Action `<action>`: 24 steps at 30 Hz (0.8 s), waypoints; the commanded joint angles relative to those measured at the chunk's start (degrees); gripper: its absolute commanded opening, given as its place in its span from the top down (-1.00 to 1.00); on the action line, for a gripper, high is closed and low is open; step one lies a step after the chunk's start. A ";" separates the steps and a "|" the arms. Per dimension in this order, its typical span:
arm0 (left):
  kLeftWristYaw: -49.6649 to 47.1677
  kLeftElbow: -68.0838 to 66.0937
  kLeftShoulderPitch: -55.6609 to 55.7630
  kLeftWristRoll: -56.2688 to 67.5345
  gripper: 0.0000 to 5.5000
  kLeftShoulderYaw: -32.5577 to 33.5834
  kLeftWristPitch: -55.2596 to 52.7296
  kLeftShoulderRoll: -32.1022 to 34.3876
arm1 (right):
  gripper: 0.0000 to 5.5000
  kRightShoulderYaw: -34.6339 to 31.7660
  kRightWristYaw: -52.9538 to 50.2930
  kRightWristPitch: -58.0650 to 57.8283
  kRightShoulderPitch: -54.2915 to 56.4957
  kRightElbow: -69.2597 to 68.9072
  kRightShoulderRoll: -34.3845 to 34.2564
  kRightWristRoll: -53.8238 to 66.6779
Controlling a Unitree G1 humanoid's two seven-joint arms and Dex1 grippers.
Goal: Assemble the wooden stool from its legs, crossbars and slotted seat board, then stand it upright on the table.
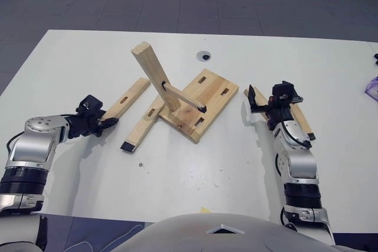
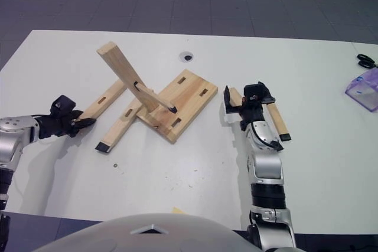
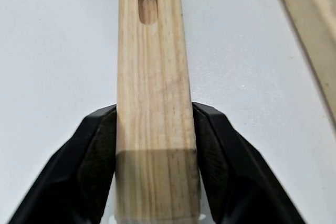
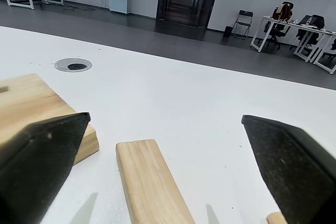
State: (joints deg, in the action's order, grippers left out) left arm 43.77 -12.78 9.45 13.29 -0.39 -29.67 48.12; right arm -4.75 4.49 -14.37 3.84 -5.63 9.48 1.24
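Observation:
The slotted seat board point(image 1: 204, 103) lies flat mid-table. One leg point(image 1: 155, 74) stands tilted up from it, with a crossbar point(image 1: 184, 99) plugged into its side. Two more legs lie left of the board: a slotted leg point(image 1: 128, 99) and a black-footed leg point(image 1: 142, 126). My left gripper point(image 1: 108, 123) is shut on the near end of the slotted leg point(image 3: 155, 77), its pads point(image 3: 100, 156) pressing both sides. My right gripper point(image 1: 269, 95) is open just right of the board, with a wooden piece point(image 4: 152, 182) lying below its fingers point(image 4: 42, 156). A crossbar point(image 1: 302, 121) lies beside it.
A round cable grommet point(image 1: 204, 56) sits in the table behind the board. Scissors point(image 2: 366, 60) and a purple box point(image 2: 365, 90) are at the far right edge. A tiny dark speck point(image 1: 140, 164) lies on the near tabletop, which is open white surface.

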 commanded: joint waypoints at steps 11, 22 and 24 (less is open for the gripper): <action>-24.13 21.46 33.12 2.02 0.24 7.36 15.01 -18.23 | -0.96 -15.05 0.45 -15.68 26.14 -13.68 -7.54 63.38; -5.76 29.94 33.01 8.50 0.24 -0.67 11.37 -18.01 | -0.96 -11.15 -1.21 -20.66 38.70 -8.03 -5.80 77.19; -4.94 31.04 32.41 10.31 0.24 -0.84 9.98 -18.29 | -0.96 -11.11 -0.65 -20.48 39.32 -7.90 -5.36 77.73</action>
State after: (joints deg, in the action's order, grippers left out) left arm 36.86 16.70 42.66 22.19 -0.52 -18.20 30.11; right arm -16.15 3.50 -34.55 42.13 -13.59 3.22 78.22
